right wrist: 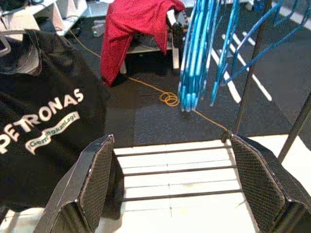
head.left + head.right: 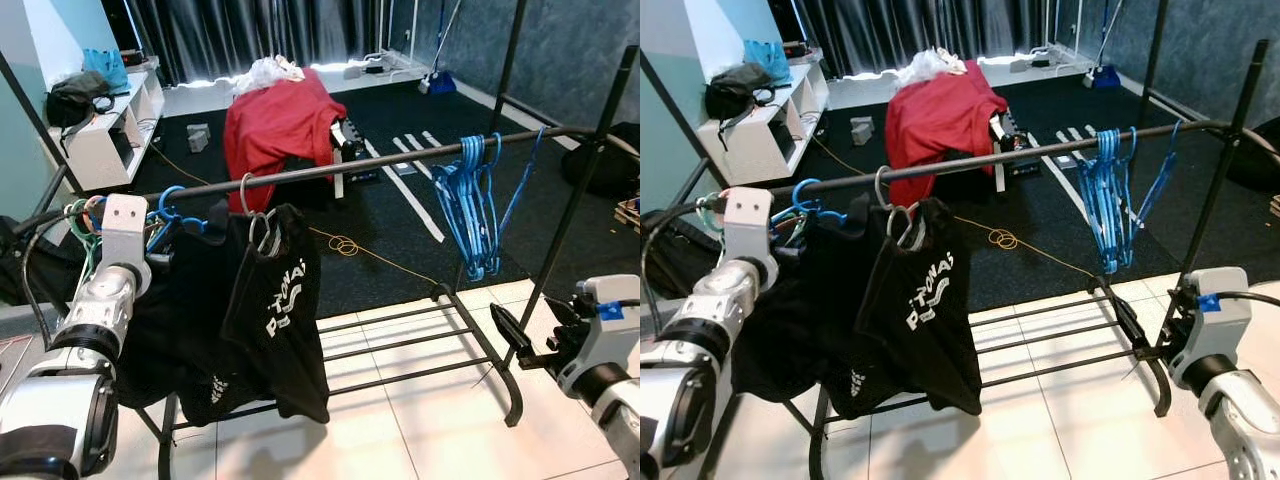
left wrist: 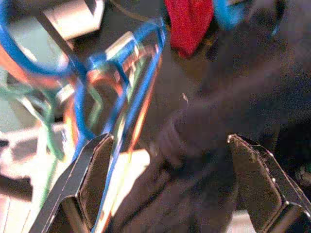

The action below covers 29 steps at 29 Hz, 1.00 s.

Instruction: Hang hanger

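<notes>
Hanger [image 2: 252, 205] with the black Petronas shirt [image 2: 280, 310] is hooked on the rail [image 2: 380, 163] of the clothes rack, just to the right of your left arm. Your left pincer [image 3: 167, 182] is up at the rail's left end; the wrist view shows its fingers [image 3: 92, 179] spread apart with nothing clamped, dark fabric bunched between them, blue and green hangers [image 3: 121, 97] just beyond. So the shirt hanger sits near that pincer, beside it on the rail, not held by it.

Your right pincer [image 1: 182, 187] is low on the right, near the rack's lower crossbars [image 2: 400, 345], fingers [image 1: 95, 182] wide apart and empty. Well apart from the shirt hanger.

Bunch of empty blue hangers [image 2: 470, 200] hangs further right on the same rail, between the shirt and the right upright. Behind the rack: red garment [image 2: 280, 120] draped over something on the dark carpet, orange cord [image 2: 345, 245] coiled on the floor, white shelf unit [image 2: 110, 125] at the back left with a dark bag on top. White tiles under the rack.
</notes>
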Motion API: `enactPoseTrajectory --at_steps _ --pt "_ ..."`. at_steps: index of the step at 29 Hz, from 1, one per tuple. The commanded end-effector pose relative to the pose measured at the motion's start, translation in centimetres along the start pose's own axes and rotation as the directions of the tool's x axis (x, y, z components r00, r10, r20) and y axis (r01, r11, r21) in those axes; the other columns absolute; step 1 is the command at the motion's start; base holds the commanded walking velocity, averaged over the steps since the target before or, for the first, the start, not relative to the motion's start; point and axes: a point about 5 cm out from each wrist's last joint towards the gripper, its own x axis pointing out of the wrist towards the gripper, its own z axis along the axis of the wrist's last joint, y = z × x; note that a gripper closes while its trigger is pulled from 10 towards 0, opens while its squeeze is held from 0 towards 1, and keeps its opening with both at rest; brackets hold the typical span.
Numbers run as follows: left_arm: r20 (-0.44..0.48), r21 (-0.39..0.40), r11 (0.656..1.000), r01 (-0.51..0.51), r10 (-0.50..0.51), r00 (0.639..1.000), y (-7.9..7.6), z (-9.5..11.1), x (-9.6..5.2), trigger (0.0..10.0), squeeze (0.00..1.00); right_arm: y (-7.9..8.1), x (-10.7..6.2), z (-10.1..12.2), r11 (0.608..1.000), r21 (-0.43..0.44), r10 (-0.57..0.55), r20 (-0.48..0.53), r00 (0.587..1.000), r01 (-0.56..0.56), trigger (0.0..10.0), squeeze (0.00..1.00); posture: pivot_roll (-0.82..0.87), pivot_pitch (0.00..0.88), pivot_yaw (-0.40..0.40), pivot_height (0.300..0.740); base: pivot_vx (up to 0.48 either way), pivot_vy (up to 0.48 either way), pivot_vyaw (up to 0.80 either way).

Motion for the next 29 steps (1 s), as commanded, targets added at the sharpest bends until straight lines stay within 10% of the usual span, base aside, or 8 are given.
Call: enactPoseTrajectory --at_steps 1,14,15,29 --pt "-0.047 0.045 0.999 0.025 -0.023 0.999 0.7 -0.6 -0.1 10.0 0.00 0.4 -0.7 0.4 1.000 0.006 0.011 -0.001 1.000 -0.011 10.0 0.00 -0.29 0.140 0.087 0.740 0.000 0.000 0.00" --pt "-0.042 0.025 0.985 0.171 -0.169 0.985 -0.1 -0.7 -0.2 10.0 0.00 0.7 -3.0 1.4 1.000 -0.013 0.009 -0.026 1.000 -0.010 10.0 0.00 -0.33 0.208 0.083 0.740 0.000 0.000 0.00" --pt "-0.044 0.024 0.985 0.172 -0.170 0.984 -0.1 -0.7 -0.2 0.0 0.00 0.7 -3.1 1.4 1.000 -0.016 0.007 -0.031 0.999 -0.008 10.0 0.00 -0.33 0.209 0.084 0.740 0.000 0.000 0.00" --pt "-0.003 0.073 0.990 0.121 -0.121 0.993 0.4 0.0 -0.1 0.0 0.00 0.5 -1.3 0.6 1.000 0.011 -0.017 -0.030 0.999 0.017 10.0 0.00 -0.29 0.083 0.105 0.740 0.000 0.000 0.00"
